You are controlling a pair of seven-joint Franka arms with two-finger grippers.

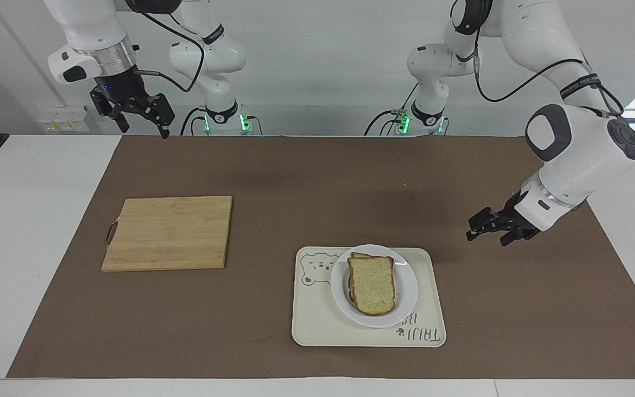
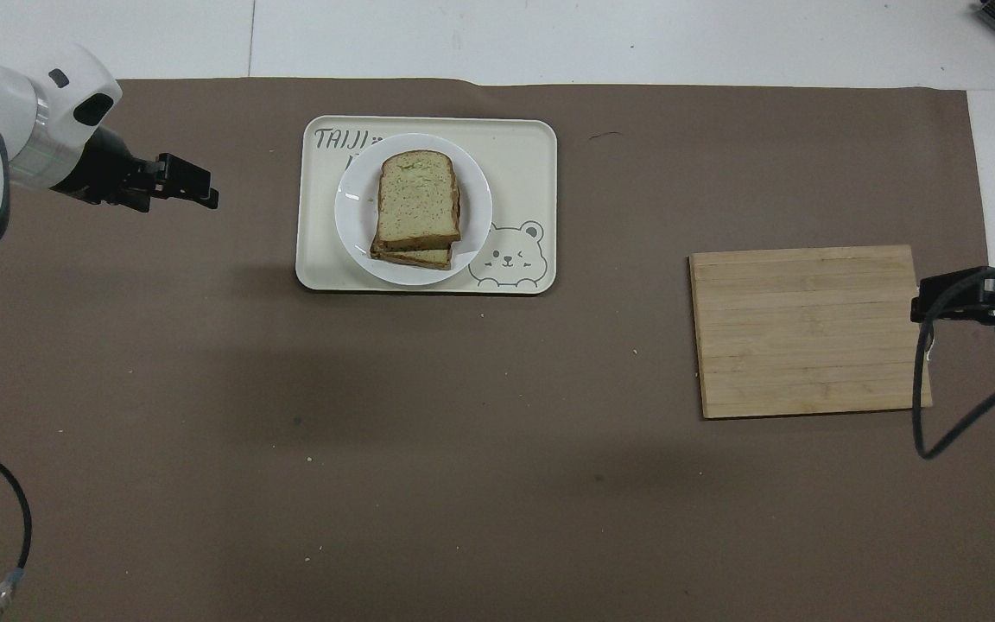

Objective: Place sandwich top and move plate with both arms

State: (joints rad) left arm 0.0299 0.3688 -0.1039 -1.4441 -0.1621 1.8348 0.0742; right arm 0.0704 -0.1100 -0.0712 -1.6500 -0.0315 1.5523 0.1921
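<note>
We judge the job nearly finished: the sandwich top [image 1: 372, 284] lies on the lower slice on the plate [image 1: 409, 289] on the bear tray [image 1: 317, 328], with our left claw [image 1: 484, 226] and right claw [image 1: 140, 117] both empty and parted.

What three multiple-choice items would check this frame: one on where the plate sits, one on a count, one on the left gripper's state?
1. The plate rests on:
A. the cutting board
B. the bear tray
C. the bare mat

2. Bread slices stacked on the plate:
A. one
B. two
C. four

3. The left gripper is:
A. clamped on the plate
B. holding the sandwich top
C. empty, over the brown mat

Key: 1 B, the tray's rim frames the plate. 2 B, the sandwich top covers one lower slice. 3 C, it hangs clear of the tray, holding nothing.
</note>
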